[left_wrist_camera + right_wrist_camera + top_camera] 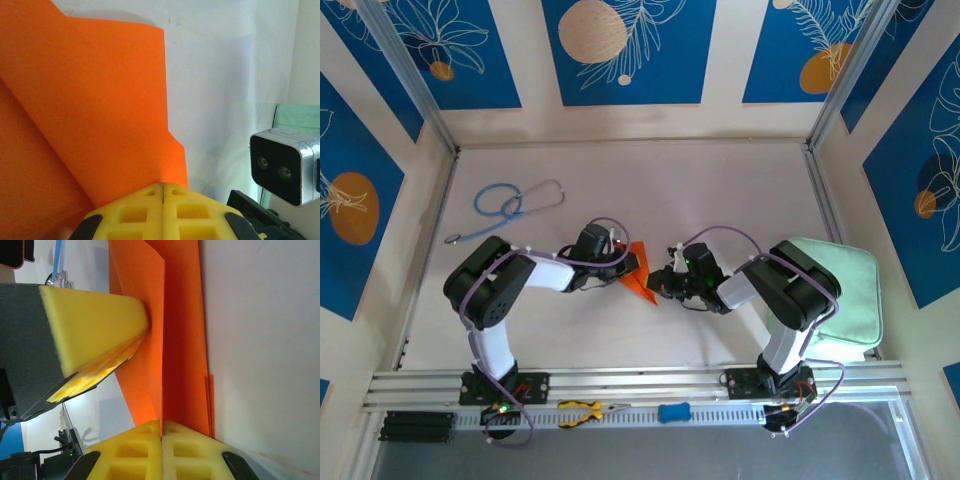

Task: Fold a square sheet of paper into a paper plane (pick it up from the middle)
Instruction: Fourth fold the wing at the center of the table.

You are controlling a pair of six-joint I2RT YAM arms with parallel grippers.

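The square sheet of paper (638, 270) is bright orange and folded into a narrow pointed shape, held between the two grippers at the table's middle. My left gripper (620, 262) is shut on its left side; in the left wrist view the yellow pads (150, 212) meet on the orange sheet (95, 120). My right gripper (665, 280) is shut on the paper's right end. In the right wrist view the folded layers (180, 340) run up from the closed yellow pads (145, 452), and the left gripper's yellow finger (95, 325) pinches the paper from the left.
A blue stethoscope (505, 205) lies at the back left. A pale green pad (840, 295) lies under the right arm. Yellow pliers (582, 411) and a blue tool (674, 411) rest on the front rail. Walls close the table on three sides.
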